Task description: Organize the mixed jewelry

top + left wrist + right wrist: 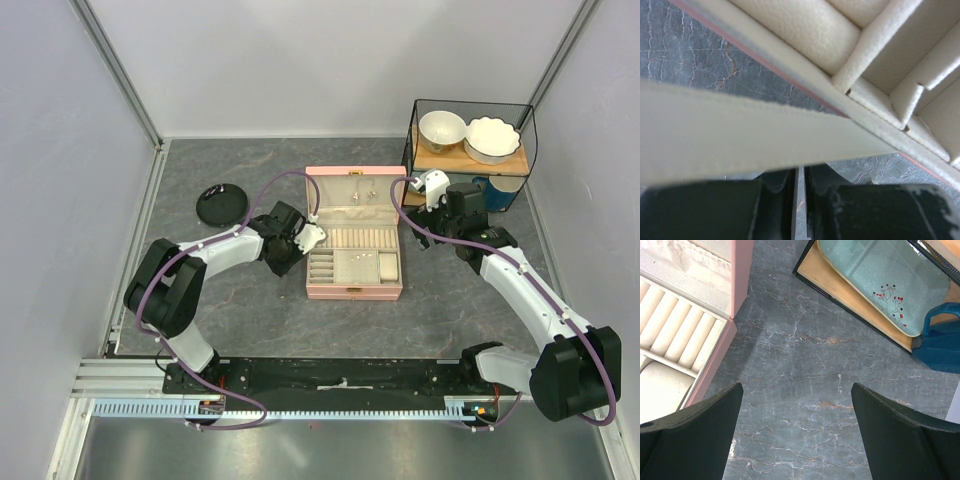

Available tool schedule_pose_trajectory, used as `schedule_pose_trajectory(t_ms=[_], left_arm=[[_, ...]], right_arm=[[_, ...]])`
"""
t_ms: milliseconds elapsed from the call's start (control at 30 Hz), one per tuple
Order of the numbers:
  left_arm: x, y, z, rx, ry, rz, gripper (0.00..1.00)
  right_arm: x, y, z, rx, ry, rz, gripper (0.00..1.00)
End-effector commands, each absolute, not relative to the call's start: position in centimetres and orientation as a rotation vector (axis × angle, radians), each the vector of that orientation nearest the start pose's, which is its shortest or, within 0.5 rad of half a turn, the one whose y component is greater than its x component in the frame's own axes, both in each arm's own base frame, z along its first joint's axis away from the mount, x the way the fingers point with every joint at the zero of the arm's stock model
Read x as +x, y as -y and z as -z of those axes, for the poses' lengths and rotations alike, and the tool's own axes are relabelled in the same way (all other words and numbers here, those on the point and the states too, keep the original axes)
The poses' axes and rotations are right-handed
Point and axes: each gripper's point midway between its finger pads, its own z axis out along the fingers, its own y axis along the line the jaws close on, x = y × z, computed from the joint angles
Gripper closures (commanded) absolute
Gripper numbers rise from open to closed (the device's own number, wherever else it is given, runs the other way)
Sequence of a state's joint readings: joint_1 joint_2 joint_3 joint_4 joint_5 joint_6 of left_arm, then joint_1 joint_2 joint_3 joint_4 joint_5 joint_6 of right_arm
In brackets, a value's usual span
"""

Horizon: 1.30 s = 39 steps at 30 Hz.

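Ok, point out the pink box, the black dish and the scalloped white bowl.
pink box [330, 292], top view, front wall.
black dish [222, 206], top view, centre.
scalloped white bowl [491, 138], top view, inside.

Robot lab test cell; white panel walls, alu. frame rails, grey marble-look tabletop

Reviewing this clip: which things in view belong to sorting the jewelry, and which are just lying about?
Belongs to the job: tiny jewelry pieces; open pink jewelry box; left gripper at the box's left edge.
Just lying about: black round dish, role unclear; wire rack; two white bowls; pale teal tray; blue container.
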<state>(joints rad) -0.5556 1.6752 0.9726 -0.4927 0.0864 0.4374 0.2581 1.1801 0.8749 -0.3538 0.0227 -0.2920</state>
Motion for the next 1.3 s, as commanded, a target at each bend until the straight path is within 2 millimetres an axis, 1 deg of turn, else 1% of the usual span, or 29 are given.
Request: schedule_pose_trajectory(t_ms=[0, 167, 300, 400, 433, 500, 600, 633, 700, 733, 767, 800, 833, 867, 900, 933, 967, 1000, 1033, 1067, 1100, 1133, 1200, 1233, 1267], left_arm=[[29.1, 17.7, -2.4, 1.308, -2.398, 0.157, 0.89], [28.8, 17.6, -2.8, 1.303, -2.397, 0.160, 0.98], [28.2, 17.8, -3.3, 1.300, -2.397, 0.198, 0.98], [27.8, 18.2, -4.5, 1.295, -2.371, 0.240, 0.98], [27.6, 18.5, -5.4, 1.291, -2.349, 0.271, 0.99], [27.3, 18.8, -6.3, 1.287, -2.326, 0.302, 0.99], [26.6, 19.7, -8.3, 1.281, -2.279, 0.392, 0.98], [26.3, 20.2, -8.9, 1.278, -2.266, 0.436, 0.98], [25.9, 20.5, -10.2, 1.273, -2.242, 0.482, 0.98], [25.5, 21.0, -10.8, 1.279, -2.226, 0.532, 0.99], [25.0, 21.0, -11.7, 1.278, -2.209, 0.558, 0.98], [25.1, 21.0, -12.5, 1.265, -2.193, 0.584, 0.98], [24.6, 21.5, -13.5, 1.269, -2.161, 0.650, 0.99], [24.5, 21.6, -14.3, 1.265, -2.138, 0.681, 0.98], [24.5, 21.4, -16.0, 1.243, -2.109, 0.705, 0.99], [23.9, 22.0, -17.3, 1.247, -2.065, 0.789, 0.98], [23.6, 22.1, -18.4, 1.237, -2.042, 0.835, 0.99], [23.8, 22.0, -20.4, 1.212, -1.998, 0.865, 0.99], [23.1, 22.7, -21.9, 1.197, -1.958, 0.969, 0.98], [22.9, 23.0, -23.1, 1.177, -1.933, 1.017, 0.98], [23.1, 23.1, -24.8, 1.148, -1.898, 1.062, 0.98], [22.5, 23.8, -26.4, 1.119, -1.857, 1.179, 0.98], [22.7, 24.3, -28.5, 1.075, -1.814, 1.271, 0.98], [22.6, 24.9, -29.9, 1.046, -1.784, 1.365, 0.98], [22.6, 25.2, -30.7, 1.028, -1.771, 1.403, 0.98]], right_arm=[[33.9, -7.3, -16.3, -0.587, -2.123, 0.038, 0.02], [33.9, -7.4, -16.4, -0.587, -2.122, 0.037, 0.02], [33.9, -7.4, -16.4, -0.588, -2.121, 0.035, 0.02], [33.9, -7.6, -16.6, -0.592, -2.117, 0.025, 0.02], [34.0, -7.6, -16.8, -0.589, -2.115, 0.022, 0.02], [33.9, -7.6, -16.8, -0.589, -2.116, 0.021, 0.02], [34.0, -7.6, -17.0, -0.590, -2.114, 0.022, 0.02], [33.9, -8.1, -17.2, -0.605, -2.107, -0.009, 0.02], [33.8, -8.4, -17.3, -0.618, -2.104, -0.026, 0.02], [33.8, -8.8, -17.5, -0.632, -2.096, -0.048, 0.02], [33.8, -8.9, -17.7, -0.639, -2.092, -0.059, 0.02], [33.7, -9.1, -17.8, -0.653, -2.091, -0.066, 0.02], [33.8, -9.4, -18.4, -0.662, -2.078, -0.081, 0.02], [33.7, -9.8, -18.7, -0.680, -2.064, -0.108, 0.02], [33.6, -10.2, -18.9, -0.695, -2.061, -0.129, 0.02], [33.7, -10.5, -19.9, -0.710, -2.037, -0.145, 0.02], [33.5, -11.4, -20.5, -0.735, -2.015, -0.195, 0.02], [33.4, -11.8, -21.0, -0.749, -1.999, -0.221, 0.02], [33.4, -12.2, -22.1, -0.758, -1.967, -0.241, 0.02], [33.3, -12.7, -22.7, -0.771, -1.944, -0.271, 0.02], [33.1, -13.5, -23.4, -0.790, -1.905, -0.314, 0.02], [33.0, -14.0, -24.4, -0.787, -1.875, -0.344, 0.02], [33.0, -15.0, -25.5, -0.794, -1.828, -0.396, 0.02], [33.2, -15.4, -26.4, -0.791, -1.809, -0.409, 0.02], [33.2, -15.8, -26.9, -0.789, -1.801, -0.427, 0.02]])
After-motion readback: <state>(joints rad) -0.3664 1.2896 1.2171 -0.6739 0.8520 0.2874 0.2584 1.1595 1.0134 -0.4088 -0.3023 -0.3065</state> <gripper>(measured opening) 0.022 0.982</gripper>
